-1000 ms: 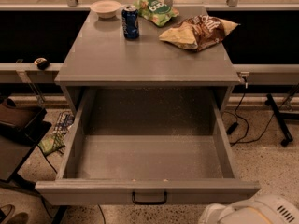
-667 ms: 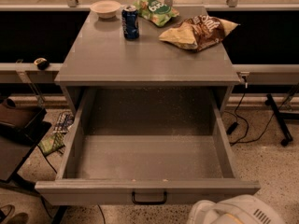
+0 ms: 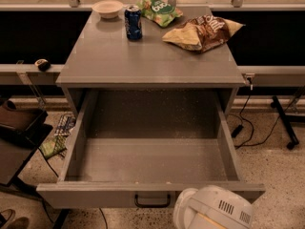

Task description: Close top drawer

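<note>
The top drawer of the grey cabinet is pulled far out toward me. Its deep box is empty, and its flat front shows a small black bar handle at the centre. A white rounded arm housing rises at the bottom edge, just right of the handle, overlapping the drawer front. The gripper itself is partly hidden by this housing. Whatever is under the open drawer is hidden.
On the cabinet top stand a white bowl, a blue can, a green chip bag and a brown chip bag. Cables and a black stand leg lie right. Dark furniture stands left.
The white arm housing has moved left and up, toward the drawer's handle. The drawer has not moved.
</note>
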Available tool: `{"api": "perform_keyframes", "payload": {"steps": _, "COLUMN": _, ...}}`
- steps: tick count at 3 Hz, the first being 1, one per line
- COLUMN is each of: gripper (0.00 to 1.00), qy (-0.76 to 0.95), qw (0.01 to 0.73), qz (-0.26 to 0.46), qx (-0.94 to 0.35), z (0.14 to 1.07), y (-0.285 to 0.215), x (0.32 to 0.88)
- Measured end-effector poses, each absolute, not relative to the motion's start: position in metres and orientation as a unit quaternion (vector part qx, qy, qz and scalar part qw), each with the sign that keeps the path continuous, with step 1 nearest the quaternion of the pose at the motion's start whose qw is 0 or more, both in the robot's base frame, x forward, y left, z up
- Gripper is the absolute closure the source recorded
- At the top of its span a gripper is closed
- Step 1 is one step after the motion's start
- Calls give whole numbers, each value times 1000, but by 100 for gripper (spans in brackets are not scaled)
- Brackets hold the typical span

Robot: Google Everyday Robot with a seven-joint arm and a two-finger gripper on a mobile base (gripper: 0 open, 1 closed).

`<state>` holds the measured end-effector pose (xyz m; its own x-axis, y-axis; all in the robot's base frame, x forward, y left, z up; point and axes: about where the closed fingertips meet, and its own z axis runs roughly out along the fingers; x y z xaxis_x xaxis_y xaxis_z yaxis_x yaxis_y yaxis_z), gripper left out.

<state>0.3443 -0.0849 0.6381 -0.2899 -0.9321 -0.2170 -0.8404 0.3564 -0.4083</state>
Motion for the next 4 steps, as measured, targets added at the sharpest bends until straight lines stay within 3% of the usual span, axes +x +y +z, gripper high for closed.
{"api": "perform_keyframes", "payload": {"steps": 2, "gripper": 100, "qy": 792, "qw": 222, "qz": -113, "qx": -557, "z": 642, "y": -88, "x": 364}}
{"api": "perform_keyframes", "payload": {"steps": 4, "gripper": 100, "qy": 770, "qw": 263, "qz": -125, "qx": -568, "z": 658, "y": -92, "x": 437}}
